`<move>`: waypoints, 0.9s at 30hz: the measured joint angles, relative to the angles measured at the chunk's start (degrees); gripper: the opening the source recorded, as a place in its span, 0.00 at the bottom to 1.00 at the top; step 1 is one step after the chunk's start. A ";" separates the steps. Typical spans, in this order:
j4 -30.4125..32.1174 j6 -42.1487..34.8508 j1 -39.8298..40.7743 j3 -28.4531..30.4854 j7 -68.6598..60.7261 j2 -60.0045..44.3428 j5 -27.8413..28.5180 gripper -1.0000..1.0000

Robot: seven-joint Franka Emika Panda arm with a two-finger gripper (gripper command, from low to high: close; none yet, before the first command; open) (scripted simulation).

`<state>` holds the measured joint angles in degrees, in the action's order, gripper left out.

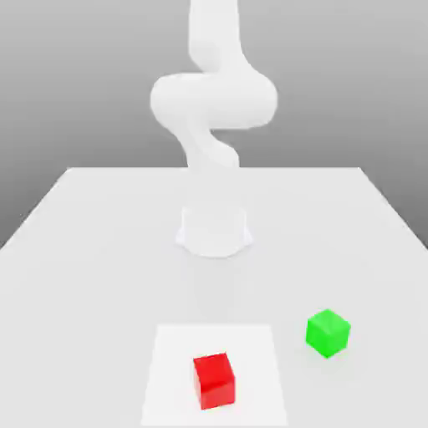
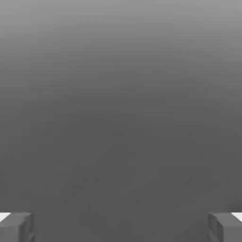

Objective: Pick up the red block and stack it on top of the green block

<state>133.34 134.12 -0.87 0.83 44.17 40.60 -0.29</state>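
Observation:
The red block (image 1: 214, 380) sits on a lighter square patch (image 1: 251, 343) at the front of the table. The green block (image 1: 328, 333) rests on the bare table, apart from it, toward the exterior view's right and a little farther back. In the hand view my gripper (image 2: 121, 227) is open, its two grey fingertips (image 2: 17, 227) standing far apart with nothing between them and a plain grey background behind. The white arm (image 1: 213, 104) rises from its base (image 1: 215, 232) at the middle of the table and bends upward out of the exterior view.
The white table (image 1: 84, 251) stretches wide around the arm's base, with its far edge behind the arm and its sides slanting outward toward the front.

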 joint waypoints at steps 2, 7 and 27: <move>1.31 1.95 -0.72 0.69 -1.41 -4.43 -0.27 0.50; 4.43 6.66 -2.17 2.07 -4.87 -14.91 -1.03 0.50; 13.33 28.35 -2.69 2.25 -15.30 -56.35 -2.42 0.50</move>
<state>146.67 162.47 -3.56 3.08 28.88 -15.75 -2.71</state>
